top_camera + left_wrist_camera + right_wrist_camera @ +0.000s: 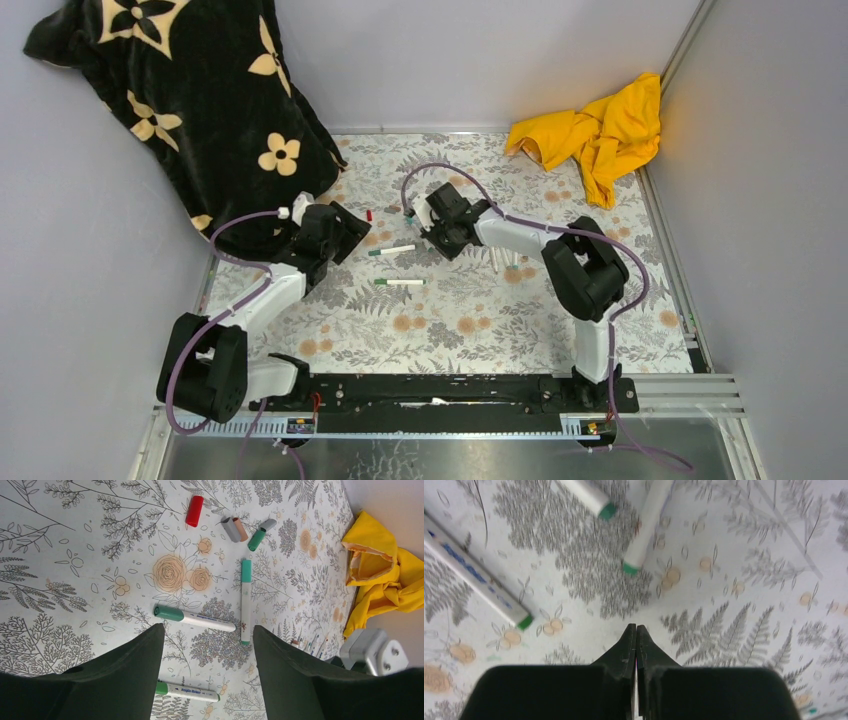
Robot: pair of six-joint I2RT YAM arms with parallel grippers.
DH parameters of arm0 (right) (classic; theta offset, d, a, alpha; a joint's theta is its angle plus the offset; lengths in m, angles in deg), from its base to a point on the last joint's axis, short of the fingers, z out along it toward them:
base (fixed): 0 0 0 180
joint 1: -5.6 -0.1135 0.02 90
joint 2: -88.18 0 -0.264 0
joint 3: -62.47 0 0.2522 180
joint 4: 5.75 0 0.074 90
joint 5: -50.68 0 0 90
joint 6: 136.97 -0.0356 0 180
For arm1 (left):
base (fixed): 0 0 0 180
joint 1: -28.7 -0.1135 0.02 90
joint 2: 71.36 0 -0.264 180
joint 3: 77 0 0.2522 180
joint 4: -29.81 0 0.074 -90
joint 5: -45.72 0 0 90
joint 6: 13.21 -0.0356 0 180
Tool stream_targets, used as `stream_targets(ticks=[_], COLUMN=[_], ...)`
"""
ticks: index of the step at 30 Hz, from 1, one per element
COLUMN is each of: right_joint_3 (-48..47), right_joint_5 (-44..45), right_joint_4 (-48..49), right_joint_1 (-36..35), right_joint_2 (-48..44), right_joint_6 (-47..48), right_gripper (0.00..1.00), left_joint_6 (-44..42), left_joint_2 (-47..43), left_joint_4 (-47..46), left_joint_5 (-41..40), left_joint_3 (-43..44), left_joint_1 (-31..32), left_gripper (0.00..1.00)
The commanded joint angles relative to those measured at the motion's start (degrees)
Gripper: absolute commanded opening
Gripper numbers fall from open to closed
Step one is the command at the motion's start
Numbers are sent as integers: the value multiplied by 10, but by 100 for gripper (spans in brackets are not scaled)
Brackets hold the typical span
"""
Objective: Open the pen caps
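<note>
Three white pens with green caps lie mid-table: one upright in the left wrist view [246,600], one slanted [194,618], one low [187,692]. Loose caps lie beyond them: a red cap [194,510], a grey and brownish pair [235,529], and a green cap [256,540]. My left gripper [207,630] is open and empty above the pens, and sits left of them in the top view [350,233]. My right gripper [636,628] is shut on nothing, just above the cloth near pen ends [630,569]. It hovers right of the pens [430,230].
Several uncapped pen barrels [503,262] lie right of the right gripper. A yellow cloth [600,125] is bunched at the back right corner. A black flowered blanket [200,100] hangs over the back left, close behind the left arm.
</note>
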Motion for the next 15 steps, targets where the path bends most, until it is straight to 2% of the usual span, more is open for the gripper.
stream_targets(ticks=[1,3,6,7,15], right_joint_3=[53,75,68,52,-81], right_joint_5=[28,26,5,-5,-24], right_joint_4=[0,26,56,54,30], right_joint_1=[-4,-4,-4,-4,-4], right_joint_2=[-72,-87,-92,-85,1], right_joint_6=[-42,-54,-62,-62,-70], right_gripper=[0,6,32,35,39], left_joint_6=[-5,-3,1,0,-1], left_joint_2=[-3,-4,-3,-3,-1], left_joint_4=[-30,-33,-39,-40,-46], left_joint_5=[9,9,12,13,16], left_joint_3=[8,4,1,1,-3], left_joint_1=[-4,-4,-4,-4,-4], left_gripper=[72,72,72,72,74])
